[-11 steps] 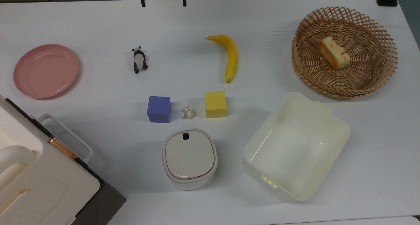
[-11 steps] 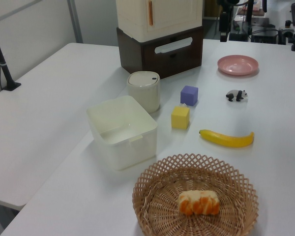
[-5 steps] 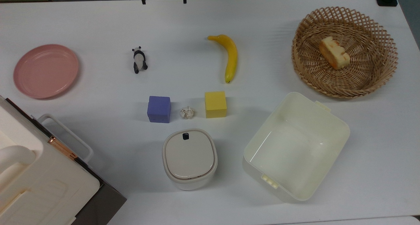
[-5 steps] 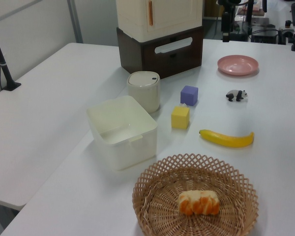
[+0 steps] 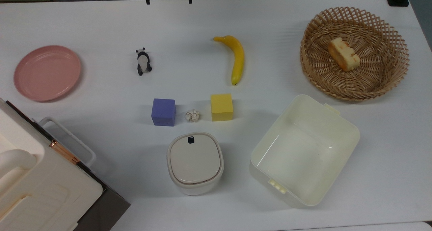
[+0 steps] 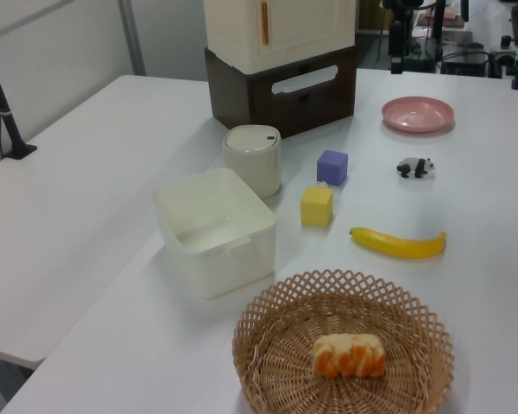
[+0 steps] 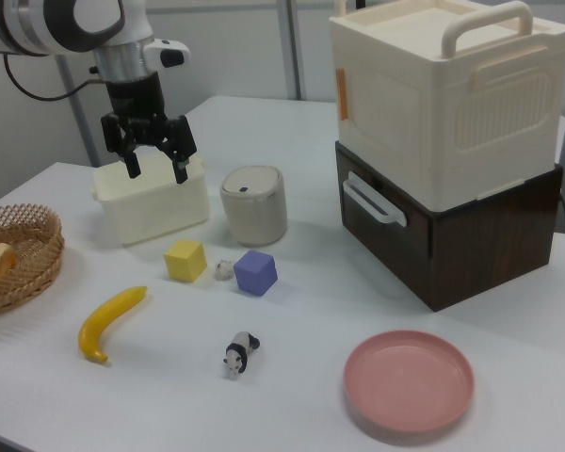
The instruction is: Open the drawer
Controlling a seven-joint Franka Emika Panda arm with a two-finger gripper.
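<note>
Approach is all I've begun: my claw hangs spread and empty, so next I steer toward three o'clock for the drawer handle.

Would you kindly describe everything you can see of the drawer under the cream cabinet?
The drawer is a dark brown, wood-look box at the base of the stack, with the cream cabinet resting directly on top of it. Its front carries a white rectangular loop handle that juts outward. It looks fully shut, its front flush with the body. It stands on the white table at the right view's right. The gripper, open, hangs well apart from it, above the banana side of the table.
</note>
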